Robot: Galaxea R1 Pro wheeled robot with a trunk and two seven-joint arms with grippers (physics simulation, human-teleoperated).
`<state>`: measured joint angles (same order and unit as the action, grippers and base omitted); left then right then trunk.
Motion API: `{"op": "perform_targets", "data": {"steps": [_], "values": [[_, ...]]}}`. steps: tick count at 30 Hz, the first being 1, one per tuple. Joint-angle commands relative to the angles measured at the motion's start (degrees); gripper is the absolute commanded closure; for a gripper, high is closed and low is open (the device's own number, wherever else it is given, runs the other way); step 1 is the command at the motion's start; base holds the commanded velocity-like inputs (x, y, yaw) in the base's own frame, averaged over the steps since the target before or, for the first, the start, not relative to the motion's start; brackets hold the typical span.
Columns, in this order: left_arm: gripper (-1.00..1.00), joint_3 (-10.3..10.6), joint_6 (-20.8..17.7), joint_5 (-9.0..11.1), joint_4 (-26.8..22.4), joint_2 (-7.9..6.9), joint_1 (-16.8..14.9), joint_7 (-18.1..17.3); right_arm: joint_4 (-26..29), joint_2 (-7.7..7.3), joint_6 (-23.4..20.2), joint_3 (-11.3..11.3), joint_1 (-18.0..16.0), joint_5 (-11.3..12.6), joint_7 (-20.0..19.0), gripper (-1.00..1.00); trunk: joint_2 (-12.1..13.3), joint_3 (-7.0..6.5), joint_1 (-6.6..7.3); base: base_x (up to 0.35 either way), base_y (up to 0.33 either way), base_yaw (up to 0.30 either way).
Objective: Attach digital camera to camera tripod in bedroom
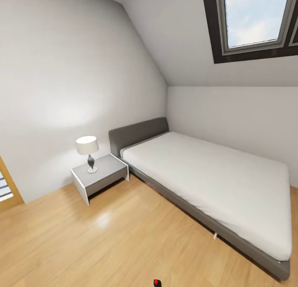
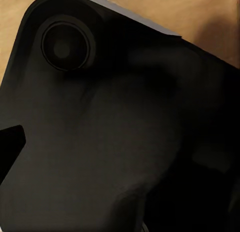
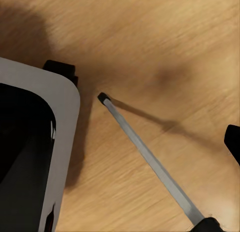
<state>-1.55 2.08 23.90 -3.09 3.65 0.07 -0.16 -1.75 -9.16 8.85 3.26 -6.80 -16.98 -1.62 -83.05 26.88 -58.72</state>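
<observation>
At the bottom edge of the head view, a bright red button (image 1: 156, 282) on a sliver of black marks the top of the digital camera; the rest of it is cut off. In the right wrist view a silver leg of the camera tripod (image 3: 145, 152) slants over the wood floor to its black foot (image 3: 103, 97). One dark finger (image 3: 233, 141) of my right gripper shows at the frame's edge, with nothing held beside it. Close to the left wrist camera lies a matte-black surface with a round ring (image 2: 67, 44); I cannot tell what it is, nor the left gripper's state.
This is the bedroom: a grey-framed white bed (image 1: 207, 175) at right, a grey nightstand (image 1: 101, 173) with a lamp (image 1: 88, 152) beside it, a skylight (image 1: 254, 18) above, a wooden door (image 1: 6, 187) at far left. My grey-rimmed base (image 3: 62, 122) stands near the tripod foot.
</observation>
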Motion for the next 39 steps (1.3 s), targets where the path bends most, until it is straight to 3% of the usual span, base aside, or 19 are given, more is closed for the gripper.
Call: {"op": "perform_targets", "data": {"steps": [1, 11, 39], "values": [[-1.0, -0.13, 0.14, 0.17, -0.06, 0.06, 0.01, -0.02, -0.18, -0.01, 0.38, 0.35, -0.07, -0.24, -0.14, -1.0, -0.03, 0.05, -0.01, 0.073, 0.024, 0.0], [-1.0, -0.12, 0.2, 0.18, -0.07, 0.05, 0.01, -0.02, -0.18, 0.07, 0.25, 0.48, -0.06, -0.1, 0.0, -1.0, -0.03, 0.05, -0.01, 0.026, 0.008, -0.077], [-1.0, -0.12, 0.21, 0.18, -0.06, 0.11, 0.01, -0.02, -0.15, 0.09, 0.2, 0.52, -0.05, -0.07, 0.38, -1.0, -0.03, 0.05, -0.01, 0.006, 0.029, -0.23]]}}
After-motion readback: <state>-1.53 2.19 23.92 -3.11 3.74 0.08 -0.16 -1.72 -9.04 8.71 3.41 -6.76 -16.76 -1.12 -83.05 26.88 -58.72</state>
